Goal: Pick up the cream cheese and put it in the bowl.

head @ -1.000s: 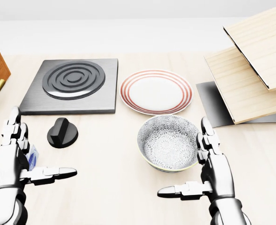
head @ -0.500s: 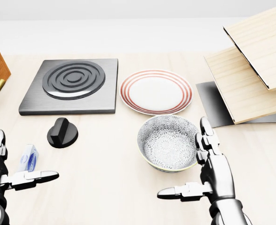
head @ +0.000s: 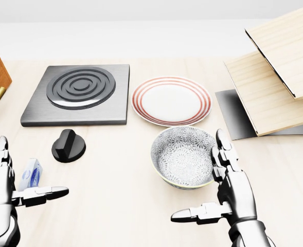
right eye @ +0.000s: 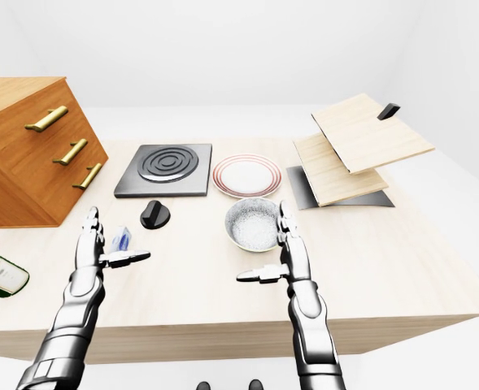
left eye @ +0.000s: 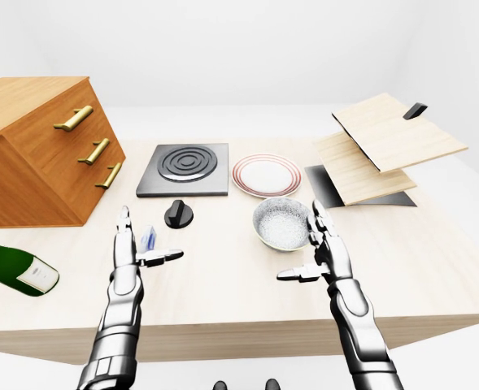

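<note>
The cream cheese (head: 32,174) is a small white and blue packet standing on the table at the left of the head view. My left hand (head: 18,181) is open, with its fingers to the left of the packet and its thumb below it. The patterned grey bowl (head: 185,154) stands upright at centre, empty. My right hand (head: 215,188) is open and empty, just below and right of the bowl's rim. The packet also shows in the left-eye view (left eye: 149,238).
A black knob (head: 68,145) lies above the packet. A stove plate (head: 79,94) and a red-rimmed plate (head: 172,100) lie further up. A wooden rack (head: 277,67) is at right. A drawer cabinet (left eye: 40,146) stands and a green bottle (left eye: 15,266) lies at left.
My left hand moved left off the packet, uncovering it, then came slightly back right. My right hand shifted a little toward the bowl.
</note>
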`<state>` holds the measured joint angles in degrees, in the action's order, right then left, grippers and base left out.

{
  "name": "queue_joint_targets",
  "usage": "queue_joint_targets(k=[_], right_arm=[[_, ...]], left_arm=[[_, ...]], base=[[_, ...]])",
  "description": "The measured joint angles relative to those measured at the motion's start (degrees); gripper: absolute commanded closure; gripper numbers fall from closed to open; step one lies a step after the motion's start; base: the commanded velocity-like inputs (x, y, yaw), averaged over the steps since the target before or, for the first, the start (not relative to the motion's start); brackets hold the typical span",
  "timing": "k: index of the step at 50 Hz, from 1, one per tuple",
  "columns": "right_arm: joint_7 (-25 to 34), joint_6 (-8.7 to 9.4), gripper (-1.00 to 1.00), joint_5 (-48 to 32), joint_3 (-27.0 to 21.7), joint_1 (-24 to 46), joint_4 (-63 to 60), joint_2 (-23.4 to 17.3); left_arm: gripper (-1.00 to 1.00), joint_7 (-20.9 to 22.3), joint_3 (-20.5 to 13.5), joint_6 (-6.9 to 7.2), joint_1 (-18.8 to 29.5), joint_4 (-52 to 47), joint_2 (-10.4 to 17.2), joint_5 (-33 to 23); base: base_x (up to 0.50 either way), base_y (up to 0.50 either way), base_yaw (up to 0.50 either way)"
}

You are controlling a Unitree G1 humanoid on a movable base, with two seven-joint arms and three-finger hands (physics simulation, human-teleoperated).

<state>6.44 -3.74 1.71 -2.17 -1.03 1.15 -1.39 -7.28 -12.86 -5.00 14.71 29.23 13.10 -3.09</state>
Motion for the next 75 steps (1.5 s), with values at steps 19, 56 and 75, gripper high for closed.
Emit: queue_joint_targets(k=[19, 56, 75], right_arm=[[0.6, 0.53, -1.00, 0.5, 0.0, -0.2, -0.6, 0.0], [1.2, 1.04, -1.00, 1.0, 0.0, -0.2, -0.7, 0.1], [1.4, 0.87, -1.00, 1.1, 0.1, -0.2, -0.1, 0.1]], left_arm=[[-1.00, -2.7, 1.5, 0.00, 3.5, 8.7, 1.0, -0.7], [-1.00, -9.0, 3.0, 0.00, 5.9, 16.3, 1.3, -6.1], [1.00, -11.0, 3.0, -0.01, 7.2, 19.9, 2.1, -5.1]], base=[[0.00, 0.00, 0.00], [0.00, 0.00, 0.00], [0.00, 0.00, 0.00]])
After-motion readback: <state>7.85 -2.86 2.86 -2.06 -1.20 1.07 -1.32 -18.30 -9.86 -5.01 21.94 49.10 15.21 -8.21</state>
